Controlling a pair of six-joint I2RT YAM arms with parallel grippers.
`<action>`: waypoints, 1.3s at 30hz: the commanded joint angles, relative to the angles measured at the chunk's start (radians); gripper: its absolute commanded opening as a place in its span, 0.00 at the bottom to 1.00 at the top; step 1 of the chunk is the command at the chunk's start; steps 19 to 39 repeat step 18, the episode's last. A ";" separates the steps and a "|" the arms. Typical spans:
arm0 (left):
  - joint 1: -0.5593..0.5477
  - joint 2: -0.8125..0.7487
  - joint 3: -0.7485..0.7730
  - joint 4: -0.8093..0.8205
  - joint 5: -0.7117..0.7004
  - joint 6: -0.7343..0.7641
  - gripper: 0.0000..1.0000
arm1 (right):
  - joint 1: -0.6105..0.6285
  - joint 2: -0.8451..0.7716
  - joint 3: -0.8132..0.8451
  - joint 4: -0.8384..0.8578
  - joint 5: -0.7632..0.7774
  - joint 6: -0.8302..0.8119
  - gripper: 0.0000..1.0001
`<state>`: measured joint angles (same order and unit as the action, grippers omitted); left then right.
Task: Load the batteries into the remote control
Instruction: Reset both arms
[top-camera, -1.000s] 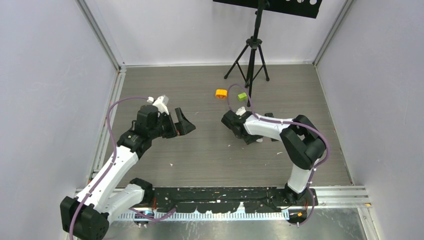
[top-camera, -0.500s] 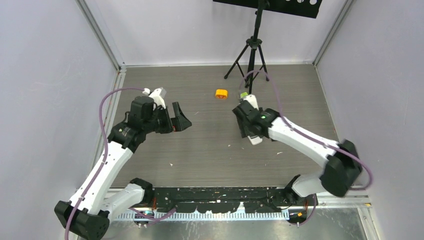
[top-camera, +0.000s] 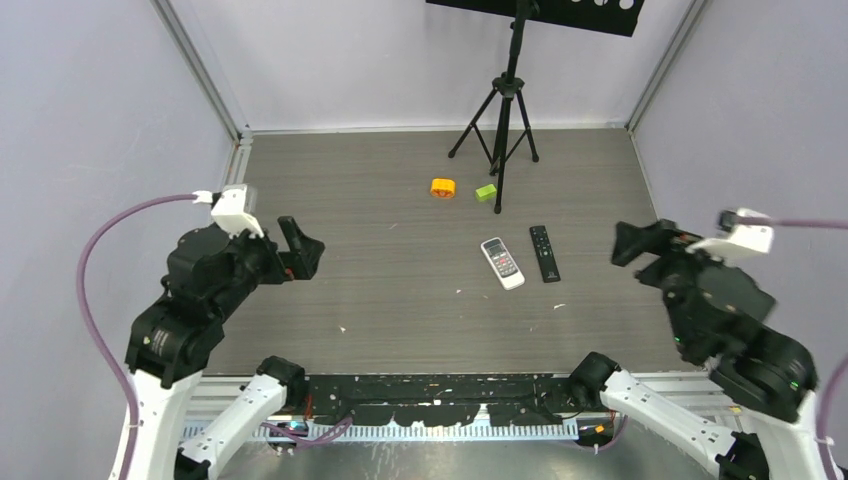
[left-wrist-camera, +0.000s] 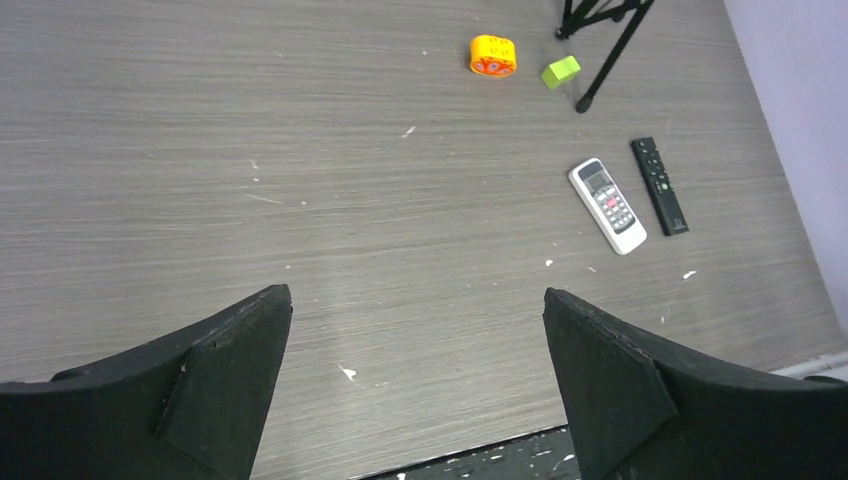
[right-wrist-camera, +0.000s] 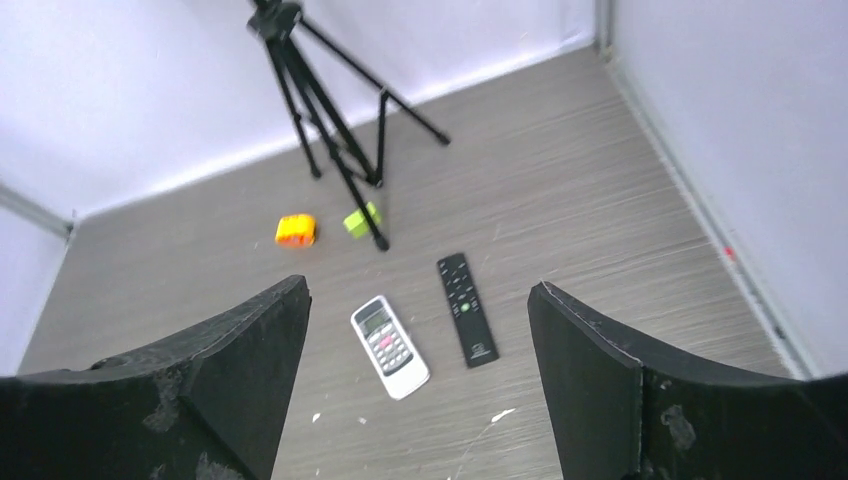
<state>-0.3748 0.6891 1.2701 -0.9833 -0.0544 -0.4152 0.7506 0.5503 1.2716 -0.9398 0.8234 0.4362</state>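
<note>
1. White remote (top-camera: 502, 263) lies mid-table (top-camera: 400, 290); black remote (top-camera: 544, 253) just beside, at 3 o'clock. Button labels are too small to read.
2. Bare table lies at 9 o'clock.
3. Left gripper (left-wrist-camera: 414, 293) and right gripper (right-wrist-camera: 418, 287): jaws wide, empty.

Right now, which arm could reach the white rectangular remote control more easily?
Right, probably. The right gripper hangs open and empty on the side where the white rectangular remote control lies, beyond the slim black remote. The left gripper, also open, is farther off across the grey wood-grain table.
</note>
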 joint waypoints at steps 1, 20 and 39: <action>0.002 -0.007 0.070 -0.103 -0.083 0.076 1.00 | 0.001 -0.025 0.104 -0.148 0.190 -0.012 0.86; 0.002 -0.172 0.147 -0.123 -0.160 0.111 1.00 | -0.002 -0.085 0.282 -0.258 0.252 0.054 0.90; 0.002 -0.172 0.147 -0.123 -0.160 0.111 1.00 | -0.002 -0.085 0.282 -0.258 0.252 0.054 0.90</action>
